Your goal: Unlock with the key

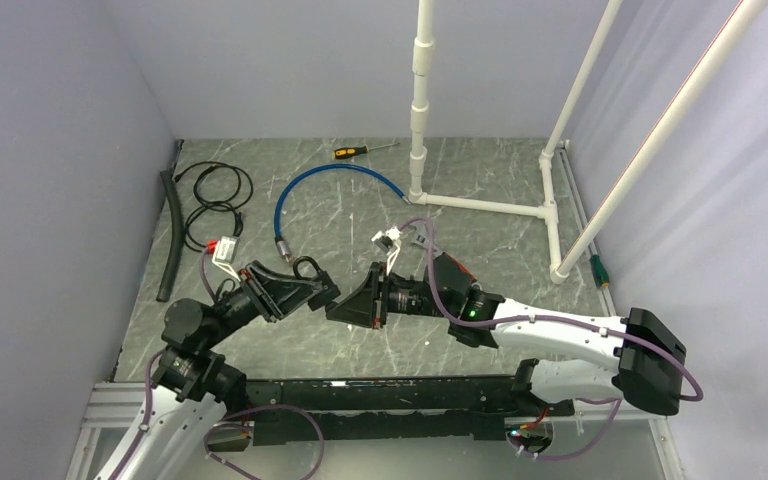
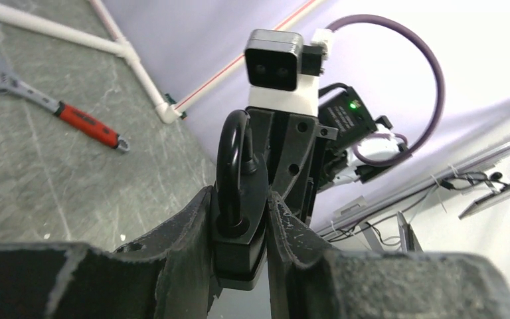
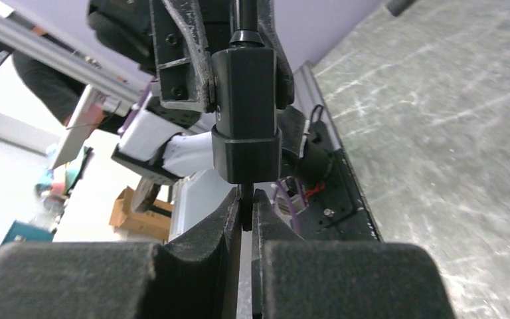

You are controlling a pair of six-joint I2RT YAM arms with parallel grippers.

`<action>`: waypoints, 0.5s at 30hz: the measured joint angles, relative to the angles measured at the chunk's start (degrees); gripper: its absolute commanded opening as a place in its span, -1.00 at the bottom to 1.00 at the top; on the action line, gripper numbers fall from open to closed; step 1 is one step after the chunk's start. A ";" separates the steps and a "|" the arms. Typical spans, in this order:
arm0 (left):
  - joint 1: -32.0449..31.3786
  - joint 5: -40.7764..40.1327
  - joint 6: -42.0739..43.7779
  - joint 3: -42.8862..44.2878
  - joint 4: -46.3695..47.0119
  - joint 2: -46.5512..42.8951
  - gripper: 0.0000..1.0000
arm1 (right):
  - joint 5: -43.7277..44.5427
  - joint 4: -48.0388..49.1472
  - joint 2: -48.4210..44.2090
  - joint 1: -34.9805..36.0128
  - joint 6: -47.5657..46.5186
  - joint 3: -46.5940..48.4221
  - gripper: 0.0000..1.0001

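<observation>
A black padlock (image 2: 239, 219) is clamped by its body between the fingers of my left gripper (image 2: 239, 229), which holds it above the table with its shackle (image 2: 229, 153) pointing back toward the left wrist camera. From the right wrist view the lock's body (image 3: 246, 113) faces me. A thin dark key (image 3: 246, 207) runs from the lock's underside into my right gripper (image 3: 246, 214), which is shut on it. In the top view the two grippers meet tip to tip at the lock (image 1: 322, 290). The keyhole itself is hidden.
A red-handled wrench (image 2: 86, 126) lies on the grey mat behind the arms. Further back are a blue hose (image 1: 330, 185), a yellow screwdriver (image 1: 360, 150) and a white pipe frame (image 1: 480, 205). Black cables (image 1: 210, 200) and a black tube (image 1: 170, 235) lie at the left.
</observation>
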 measured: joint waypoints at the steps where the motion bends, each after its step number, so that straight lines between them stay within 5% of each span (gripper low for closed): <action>1: 0.00 0.66 0.07 0.26 1.07 0.00 -1.00 | -0.98 1.29 0.00 0.02 0.26 0.00 -1.00; 15: -0.26 7.45 0.04 3.91 13.46 0.13 -1.00 | -11.96 19.58 1.64 0.20 7.17 0.00 -1.00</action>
